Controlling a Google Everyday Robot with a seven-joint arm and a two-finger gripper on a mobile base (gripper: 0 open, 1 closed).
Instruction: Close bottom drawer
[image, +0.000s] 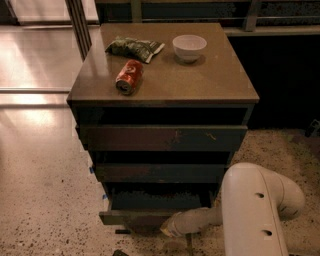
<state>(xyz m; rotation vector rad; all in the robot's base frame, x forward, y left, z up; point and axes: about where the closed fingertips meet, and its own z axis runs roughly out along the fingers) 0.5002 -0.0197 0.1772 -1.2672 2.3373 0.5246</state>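
Observation:
The bottom drawer (150, 218) is the lowest of three dark drawers in the brown cabinet (165, 82). It stands open by a short way, and a strip of its olive-grey floor (155, 200) shows. My gripper (170, 228) sits low at the drawer's front, right of its middle, touching or nearly touching the front panel. My white arm (255, 210) reaches in from the lower right. The middle drawer (160, 172) and top drawer (162, 137) are pushed in.
On the cabinet top lie a red can (128, 76) on its side, a green snack bag (135, 48) and a white bowl (189, 47). Speckled floor (45, 200) lies to the left. A dark wall (285, 75) stands to the right.

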